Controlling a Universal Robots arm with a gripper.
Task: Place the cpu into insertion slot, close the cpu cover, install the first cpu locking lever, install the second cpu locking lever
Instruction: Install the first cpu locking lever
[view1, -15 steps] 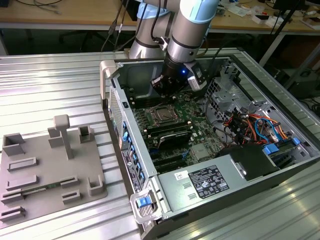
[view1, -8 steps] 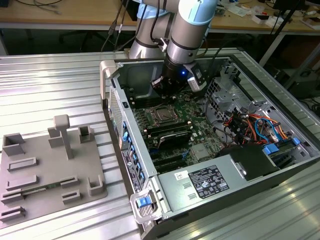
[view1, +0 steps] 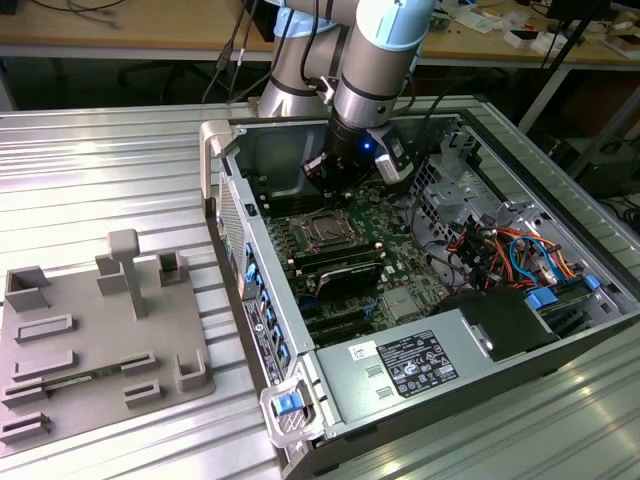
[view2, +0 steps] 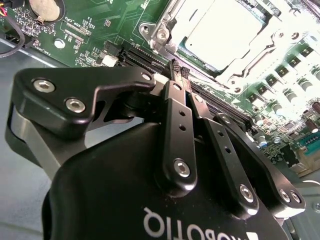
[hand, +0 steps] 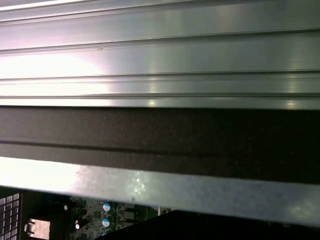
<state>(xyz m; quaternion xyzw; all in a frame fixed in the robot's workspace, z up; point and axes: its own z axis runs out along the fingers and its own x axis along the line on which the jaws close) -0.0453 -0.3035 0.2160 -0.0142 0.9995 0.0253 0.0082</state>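
Closest to the lens in the second wrist view: black gripper (view2: 178, 71), jaws pressed together with nothing between them, tips over the long black memory slots (view2: 145, 56) just beside the insertion slot (view2: 161, 34). Beyond the tips, on the green motherboard (view2: 90, 27): the cpu (view2: 222, 32), pale grey and square, seated flat in the slot, with the cpu cover (view2: 272, 45) lying as a bright silver frame around it; latching of the levers not discernible. Round coin cell (view2: 46, 7) well apart from the socket. Exterior view: arm (view1: 385, 60) reaching down into the open computer case (view1: 235, 215), gripper low over the board and near the silver-rimmed socket. Grey box with a white label (view1: 410, 365) inside the case, at its near end; bundle of orange and blue cables (view1: 510, 250) toward the exterior view's right. Grey fixture plate (view1: 90, 340) with upright blocks resting on the ribbed aluminium table (view1: 100, 150), apart from the case on the exterior view's left. First wrist view: ribbed metal surface (hand: 160, 55), a dark band, a sheet-metal edge (hand: 150, 187), and blue-topped capacitors (hand: 106, 206) on a strip of board.
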